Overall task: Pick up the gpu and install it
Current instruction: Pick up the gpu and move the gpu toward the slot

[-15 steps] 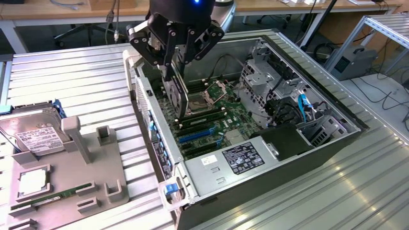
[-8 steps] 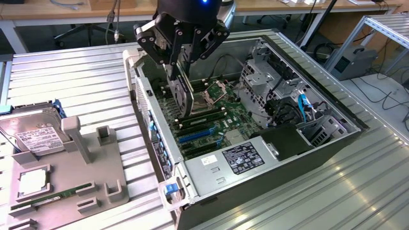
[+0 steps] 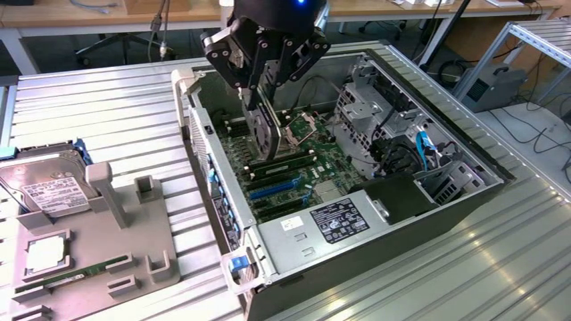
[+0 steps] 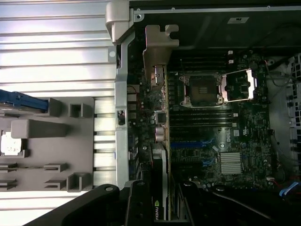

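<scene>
A: Start with the big things. What is cut off or hard to read?

B: The ribbed metal bench (image 3: 107, 100) runs out of the exterior view on several sides. The open computer case (image 3: 473, 167) lies on it across the middle and right, and the lower edge of the frame clips its near corner. The grey parts holder (image 3: 125, 234) at lower left is also cut by the frame. The hard drive (image 3: 40, 184) on it reaches the left edge. Inside the case, the card hides part of the motherboard (image 3: 308, 164).

A: And the arm?

B: The upper edge cuts it off. Its black wrist points straight down in the upper middle of the exterior view. Below it hangs the end effector (image 3: 261, 107), with its fingers (image 3: 253, 93) closed partway onto the gpu (image 3: 267, 134), one on each face.

A: Where is the card, and how does it look?

B: It hangs upright on edge inside the case opening, well above the motherboard. Its lower edge is clear of the slots. A dark round fan cooler faces the exterior view's left.

A: And from the wrist?

B: The gpu (image 4: 160, 188) shows edge-on, running away from the end effector (image 4: 162, 214). Its silver bracket (image 4: 157, 52) is at the far end, near the case wall. A green logo sits close to the fingers (image 4: 136, 202).

A: Anything smaller?

B: A square chip (image 3: 43, 255) and a long green memory stick (image 3: 67, 275) lie on the holder, well apart from the card.
</scene>
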Available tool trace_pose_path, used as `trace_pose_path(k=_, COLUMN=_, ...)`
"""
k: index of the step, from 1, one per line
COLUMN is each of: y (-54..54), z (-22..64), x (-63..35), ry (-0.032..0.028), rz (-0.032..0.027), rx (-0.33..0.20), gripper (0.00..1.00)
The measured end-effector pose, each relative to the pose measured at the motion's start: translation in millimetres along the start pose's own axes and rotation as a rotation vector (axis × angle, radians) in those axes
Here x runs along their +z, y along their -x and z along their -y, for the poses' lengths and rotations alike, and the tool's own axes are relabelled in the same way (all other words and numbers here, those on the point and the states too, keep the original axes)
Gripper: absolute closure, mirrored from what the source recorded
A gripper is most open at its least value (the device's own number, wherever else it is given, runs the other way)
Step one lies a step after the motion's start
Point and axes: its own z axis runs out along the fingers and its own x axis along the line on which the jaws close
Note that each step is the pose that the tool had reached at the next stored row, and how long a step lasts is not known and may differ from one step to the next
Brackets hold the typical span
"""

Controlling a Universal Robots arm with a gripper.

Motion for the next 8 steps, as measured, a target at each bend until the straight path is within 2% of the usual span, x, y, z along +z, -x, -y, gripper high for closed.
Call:
trace_pose_path(k=2, y=5.8, z=-0.2, x=0.0, ry=0.0, rz=0.0, rx=0.0, gripper=0.73)
trace_pose_path(k=8, y=13.1, z=-0.4, x=0.1, ry=0.0, rz=0.0, rx=0.0, gripper=0.73)
